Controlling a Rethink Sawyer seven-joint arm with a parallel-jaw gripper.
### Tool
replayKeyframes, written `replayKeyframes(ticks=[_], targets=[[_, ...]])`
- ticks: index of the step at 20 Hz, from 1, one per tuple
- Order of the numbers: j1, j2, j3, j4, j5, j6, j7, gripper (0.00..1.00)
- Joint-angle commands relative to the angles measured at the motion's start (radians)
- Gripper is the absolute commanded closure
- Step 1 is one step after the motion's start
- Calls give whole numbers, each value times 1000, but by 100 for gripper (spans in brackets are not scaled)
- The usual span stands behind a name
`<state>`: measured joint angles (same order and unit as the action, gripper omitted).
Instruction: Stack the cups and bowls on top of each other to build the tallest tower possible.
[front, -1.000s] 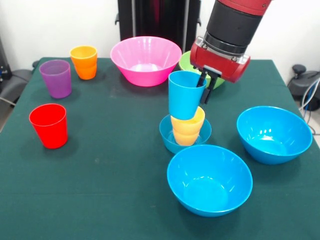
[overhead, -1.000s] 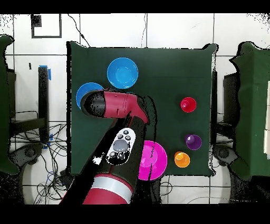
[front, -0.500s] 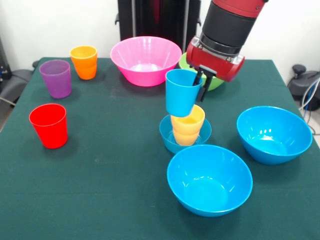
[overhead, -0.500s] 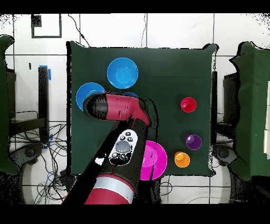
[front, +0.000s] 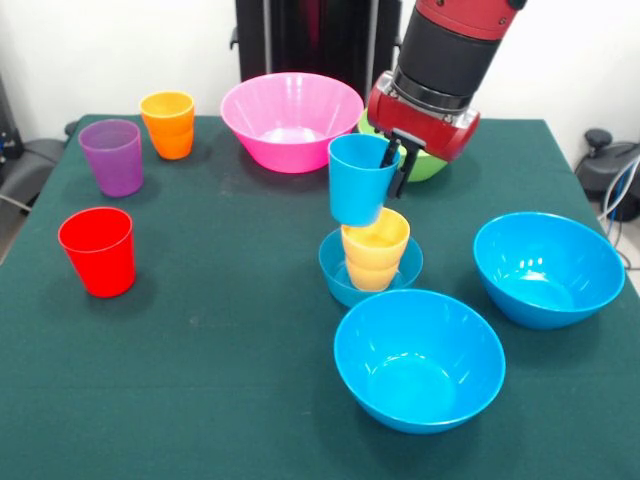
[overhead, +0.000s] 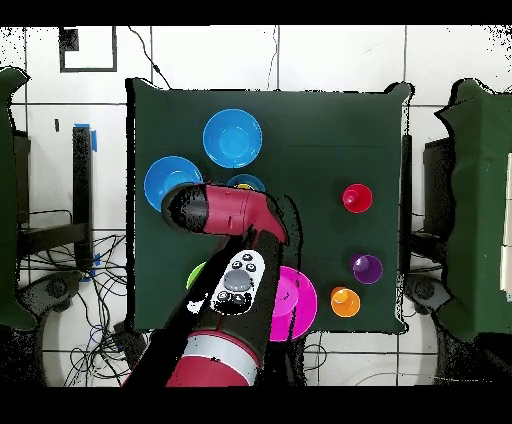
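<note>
While the hand (front: 394, 166) pinches the light blue cup's (front: 358, 179) rim, five cups and five bowls show.
The lifted cup hangs just above the yellow-orange cup (front: 375, 249) in the small blue bowl (front: 338, 268) on the green worktop (front: 220, 340); no writing is legible.

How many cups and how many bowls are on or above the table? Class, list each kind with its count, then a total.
Cups: 5 (red, purple, orange, yellow-orange, light blue)
Bowls: 5 (pink, green, large blue, small blue)
Total: 10
</note>
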<state>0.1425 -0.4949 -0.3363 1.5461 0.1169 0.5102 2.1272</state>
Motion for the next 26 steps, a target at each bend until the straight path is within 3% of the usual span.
replayKeyframes(ticks=[1, 26], targets=[[11, 37, 135, 39, 34, -1, 137, 100], [10, 40, 166, 33, 47, -70, 122, 100]])
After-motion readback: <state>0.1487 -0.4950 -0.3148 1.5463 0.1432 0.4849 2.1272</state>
